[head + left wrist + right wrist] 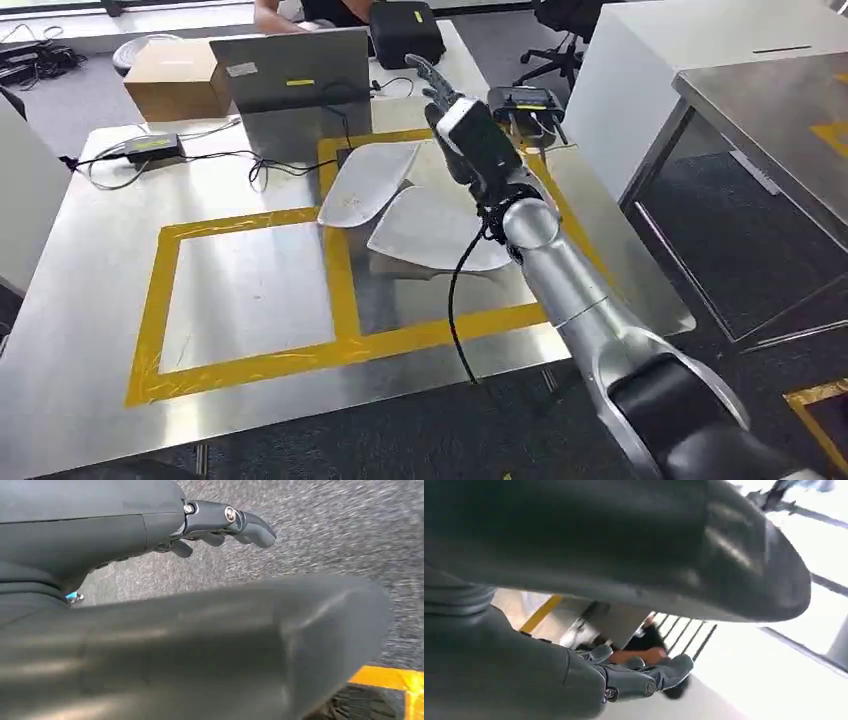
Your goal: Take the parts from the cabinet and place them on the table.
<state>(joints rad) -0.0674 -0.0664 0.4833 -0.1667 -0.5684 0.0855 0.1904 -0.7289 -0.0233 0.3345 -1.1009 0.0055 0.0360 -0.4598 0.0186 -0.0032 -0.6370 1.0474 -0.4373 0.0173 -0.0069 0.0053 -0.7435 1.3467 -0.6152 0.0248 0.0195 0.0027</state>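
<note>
Looks like an office or robotics lab: a steel table (pixel 90 330) marked with yellow tape (pixel 340 270), an open laptop (pixel 290 70) and cardboard box (pixel 178 78) at upper left, an office chair (pixel 560 30) at top right, grey carpet (pixel 740 240) underfoot

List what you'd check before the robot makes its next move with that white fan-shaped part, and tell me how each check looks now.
1. Part on the table: the white fan-shaped part lies on the metal table. Ok.
2. Inside the markings: it sits in the right-hand yellow tape frame, one blade crossing the tape. Cannot tell if that matters.
3. Right hand free of the part: raised above it, fingers apart, holding nothing. Ok.
4. Left hand empty: it hangs over the floor, holding nothing. Ok.
5. Obstacles near the arm: a laptop and a black device stand close. Not ok; withdraw carefully.
</note>
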